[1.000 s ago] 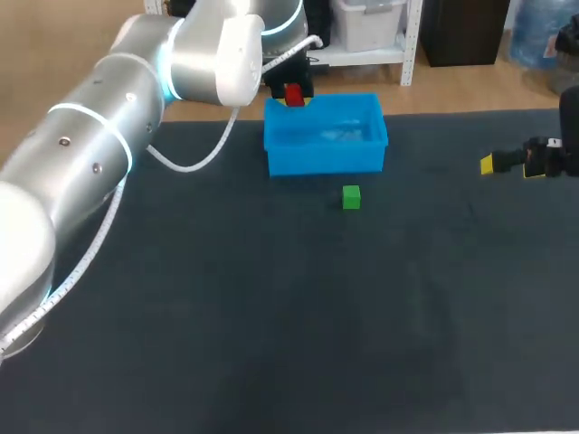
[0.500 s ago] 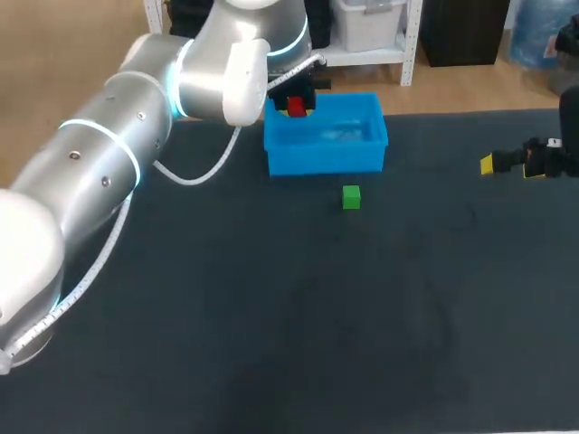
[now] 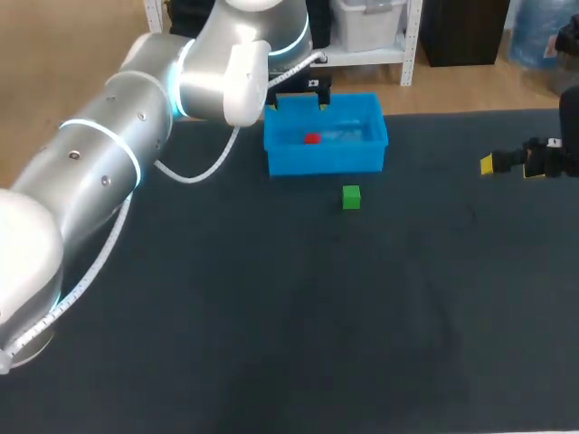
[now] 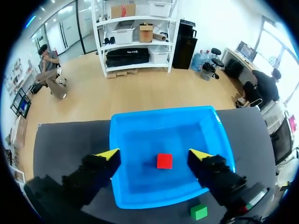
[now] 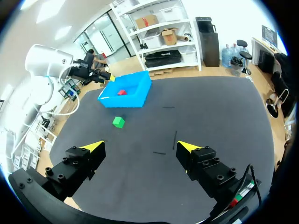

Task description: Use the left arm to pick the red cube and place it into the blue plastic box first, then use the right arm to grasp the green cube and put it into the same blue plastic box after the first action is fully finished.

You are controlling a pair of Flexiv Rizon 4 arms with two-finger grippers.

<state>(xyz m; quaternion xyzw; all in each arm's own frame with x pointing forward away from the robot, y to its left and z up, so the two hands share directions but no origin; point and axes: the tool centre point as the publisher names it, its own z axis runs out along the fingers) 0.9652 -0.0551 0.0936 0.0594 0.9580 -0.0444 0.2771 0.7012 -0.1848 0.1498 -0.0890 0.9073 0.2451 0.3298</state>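
The head camera looks down on the desk [image 3: 271,316] from above and behind. The left wrist camera sits close over the blue box [image 4: 135,140]; the right wrist camera sees it from afar.

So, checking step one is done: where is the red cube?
Head view: the red cube lies inside the blue plastic box, left of its middle, under the open left gripper.

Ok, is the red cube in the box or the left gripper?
In the box: the red cube lies inside the blue plastic box, clear of the open left gripper.
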